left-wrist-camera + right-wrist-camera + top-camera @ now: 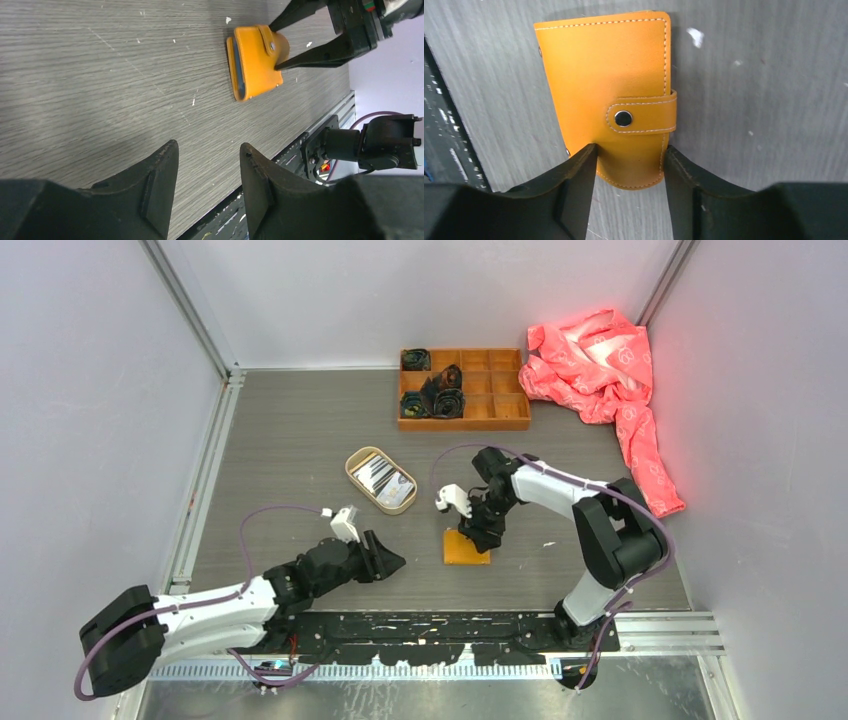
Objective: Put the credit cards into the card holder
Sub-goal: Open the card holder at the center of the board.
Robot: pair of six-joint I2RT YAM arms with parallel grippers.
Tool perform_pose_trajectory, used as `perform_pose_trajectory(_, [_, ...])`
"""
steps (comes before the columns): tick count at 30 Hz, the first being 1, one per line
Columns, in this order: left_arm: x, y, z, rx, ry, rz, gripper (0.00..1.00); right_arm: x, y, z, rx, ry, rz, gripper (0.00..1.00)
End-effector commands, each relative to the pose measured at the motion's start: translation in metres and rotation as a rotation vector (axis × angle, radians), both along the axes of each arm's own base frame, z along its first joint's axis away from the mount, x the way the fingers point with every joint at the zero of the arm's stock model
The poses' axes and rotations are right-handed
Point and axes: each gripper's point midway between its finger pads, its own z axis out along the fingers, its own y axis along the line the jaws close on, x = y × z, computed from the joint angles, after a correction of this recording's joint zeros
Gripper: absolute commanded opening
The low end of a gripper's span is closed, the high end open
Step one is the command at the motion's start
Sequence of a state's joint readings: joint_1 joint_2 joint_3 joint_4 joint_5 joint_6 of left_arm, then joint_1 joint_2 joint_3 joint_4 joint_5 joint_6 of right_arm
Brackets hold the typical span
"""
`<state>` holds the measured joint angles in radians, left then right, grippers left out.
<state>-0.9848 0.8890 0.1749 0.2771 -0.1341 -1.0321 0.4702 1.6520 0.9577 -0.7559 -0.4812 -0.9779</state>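
In the middle of the table [300, 440], close to the near edge, the holder [466, 547] lies flat and closed, its strap snapped shut. The right arm bends in from its base and tips its wrist steeply down; the right gripper [480, 534] straddles the holder's far end, a finger [574, 190] at each long edge, closing on it. The left arm stretches low across the table and points towards the holder from a short way off. The left gripper [392, 562] hovers just above the surface, its fingers [155, 185] parted with nothing between them. The cards [383, 480] sit stacked in the oval tray [352, 462], beyond the holder and the left gripper.
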Motion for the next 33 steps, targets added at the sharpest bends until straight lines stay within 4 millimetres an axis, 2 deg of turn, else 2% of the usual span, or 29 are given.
perform_pose_trajectory(1, [0.005, -0.002, 0.016, -0.063, -0.041, 0.038, 0.49, -0.021, 0.017, 0.008, -0.013, 0.047, -0.015, 0.51])
perform_pose_trajectory(5, [0.001, -0.004, 0.019, -0.058, -0.064, 0.023, 0.49, -0.037, 0.035, 0.029, 0.076, 0.119, -0.063, 0.56])
perform_pose_trajectory(9, [-0.002, -0.011, 0.02, -0.031, -0.136, -0.031, 0.5, -0.036, 0.036, 0.059, 0.186, 0.034, -0.027, 0.68])
perform_pose_trajectory(11, [-0.006, -0.018, 0.022, -0.011, -0.195, -0.086, 0.5, -0.033, 0.031, 0.071, 0.243, -0.051, 0.017, 0.79])
perform_pose_trajectory(12, [-0.008, -0.021, 0.021, -0.003, -0.221, -0.115, 0.5, -0.035, 0.029, 0.074, 0.275, -0.088, 0.058, 0.95])
perform_pose_trajectory(14, [-0.008, -0.028, 0.024, -0.002, -0.288, -0.162, 0.5, -0.043, 0.024, 0.075, 0.34, -0.179, 0.2, 0.99])
perform_pose_trajectory(18, [-0.002, -0.03, 0.02, 0.018, -0.38, -0.175, 0.51, -0.064, 0.021, 0.064, 0.361, -0.187, 0.424, 1.0])
perform_pose_trajectory(19, [0.001, -0.03, 0.017, 0.028, -0.382, -0.165, 0.51, -0.064, 0.022, 0.062, 0.348, -0.182, 0.49, 0.99])
perform_pose_trajectory(22, [0.006, -0.038, 0.018, 0.013, -0.363, -0.143, 0.5, -0.051, 0.034, 0.055, 0.338, -0.216, 0.589, 0.91])
perform_pose_trajectory(24, [0.007, -0.047, 0.016, -0.02, -0.293, -0.128, 0.49, -0.039, 0.047, 0.052, 0.323, -0.24, 0.628, 0.8])
perform_pose_trajectory(27, [0.003, -0.06, 0.007, -0.042, -0.201, -0.138, 0.47, -0.033, 0.064, 0.048, 0.311, -0.22, 0.667, 0.67])
perform_pose_trajectory(29, [0.003, -0.063, -0.003, -0.04, -0.157, -0.133, 0.45, -0.033, 0.069, 0.042, 0.287, -0.216, 0.695, 0.62])
perform_pose_trajectory(33, [0.003, -0.065, -0.018, -0.037, -0.116, -0.122, 0.38, -0.037, 0.065, 0.03, 0.238, -0.217, 0.736, 0.59])
